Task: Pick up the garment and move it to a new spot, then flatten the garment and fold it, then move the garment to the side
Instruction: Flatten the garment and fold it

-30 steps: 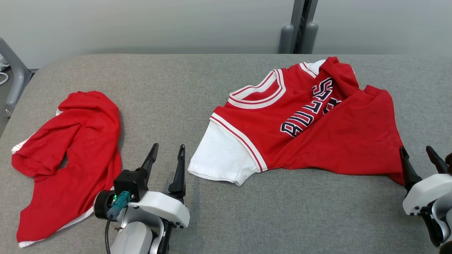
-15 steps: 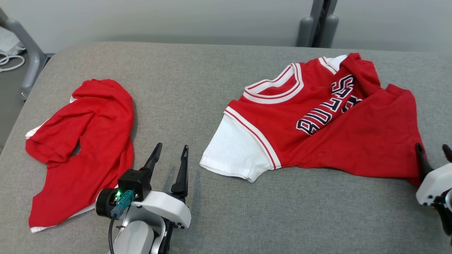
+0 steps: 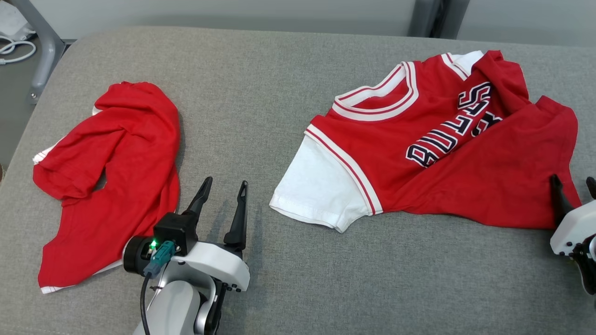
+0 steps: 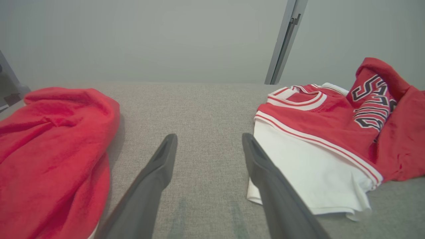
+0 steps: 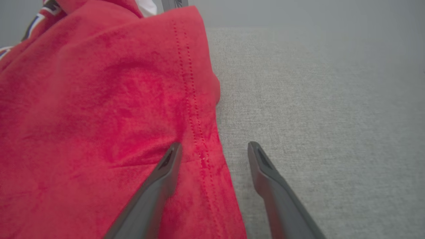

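The jersey [image 3: 442, 153] lies frame right, long axis crosswise. Nearest, the right end effector [image 3: 572, 179] stands open at its lower-right hem; left end effector [image 3: 226, 181] likewise open.

1. Jersey [image 3: 447, 153], toward the right edge of the surface, was red with a white sleeve, red-and-white striped trim at neck and armhole, and navy lettering outlined in white.
2. Second garment [image 3: 116, 177], toward the left edge, was plain red with a thin white hem.
3. Padded surface [image 3: 260, 83] was grey with a fine woven fleck.
4. Left gripper [image 3: 225, 182] had dark fingers, a white housing and a green light.
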You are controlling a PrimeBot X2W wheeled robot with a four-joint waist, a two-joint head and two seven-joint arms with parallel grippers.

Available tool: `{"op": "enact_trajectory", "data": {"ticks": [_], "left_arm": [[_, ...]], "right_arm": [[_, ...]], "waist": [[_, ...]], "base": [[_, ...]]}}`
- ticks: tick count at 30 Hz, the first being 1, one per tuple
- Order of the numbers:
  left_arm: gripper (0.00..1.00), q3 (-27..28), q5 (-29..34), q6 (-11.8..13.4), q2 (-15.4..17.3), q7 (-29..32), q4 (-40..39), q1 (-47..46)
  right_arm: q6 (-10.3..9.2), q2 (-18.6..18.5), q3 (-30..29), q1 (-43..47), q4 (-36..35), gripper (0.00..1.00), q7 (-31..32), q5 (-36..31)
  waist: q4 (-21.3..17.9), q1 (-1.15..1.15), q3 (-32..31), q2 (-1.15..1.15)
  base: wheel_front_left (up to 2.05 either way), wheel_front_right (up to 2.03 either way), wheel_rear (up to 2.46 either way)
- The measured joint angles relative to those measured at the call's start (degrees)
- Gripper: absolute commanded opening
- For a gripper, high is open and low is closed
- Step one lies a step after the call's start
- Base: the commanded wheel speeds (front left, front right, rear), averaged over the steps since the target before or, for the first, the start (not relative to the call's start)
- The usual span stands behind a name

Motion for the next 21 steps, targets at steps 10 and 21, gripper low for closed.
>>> {"op": "enact_trajectory", "data": {"ticks": [10, 21], "left_arm": [[1.0, -0.2, -0.1, 0.0, 0.0, 0.0, 0.1, -1.0], [1.0, -0.1, -0.7, 0.3, 0.0, 0.0, 0.4, -0.7]], "right_arm": [[0.0, -0.1, 5.0, -1.2, 0.2, 0.0, 0.5, 4.1], [0.0, -1.3, 8.9, -0.8, -1.8, 0.0, -0.5, 6.4]], "waist": [[0.1, 0.0, 0.9, 0.0], [-0.7, 0.0, -1.2, 0.0]], "base": [[0.0, 0.0, 0.0], [0.0, 0.0, 0.0]]}}
